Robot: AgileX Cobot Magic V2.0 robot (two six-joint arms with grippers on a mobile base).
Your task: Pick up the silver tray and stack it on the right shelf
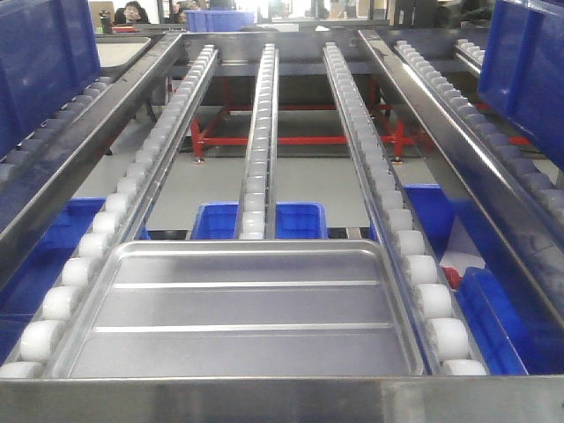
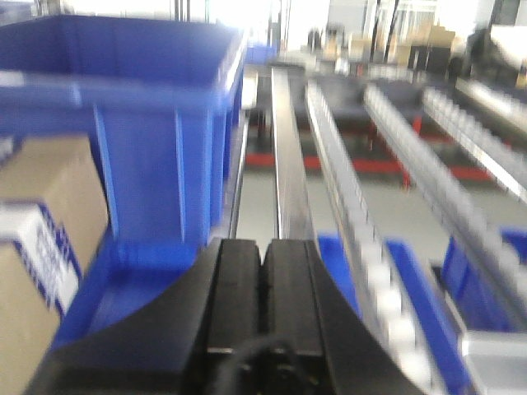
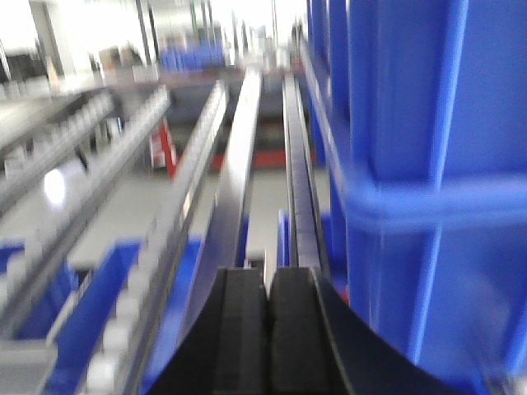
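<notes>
The silver tray (image 1: 242,308), shiny with two long ridges across its floor, lies flat on the white rollers (image 1: 256,189) of the right shelf, just behind its shiny front lip (image 1: 282,401). Neither gripper shows in the front view. In the left wrist view my left gripper (image 2: 263,247) is shut, its black pads pressed together with nothing between them, pointing along a steel rail. My right gripper (image 3: 268,276) is likewise shut and empty in the right wrist view, aimed down the roller lanes. Both wrist views are blurred.
Tall blue bins flank the shelf at left (image 1: 44,62) and right (image 1: 529,62); one stands close by each wrist (image 2: 148,123) (image 3: 428,164). A cardboard box (image 2: 41,247) sits at far left. More blue bins (image 1: 300,220) and a red frame (image 1: 300,139) lie below the rollers.
</notes>
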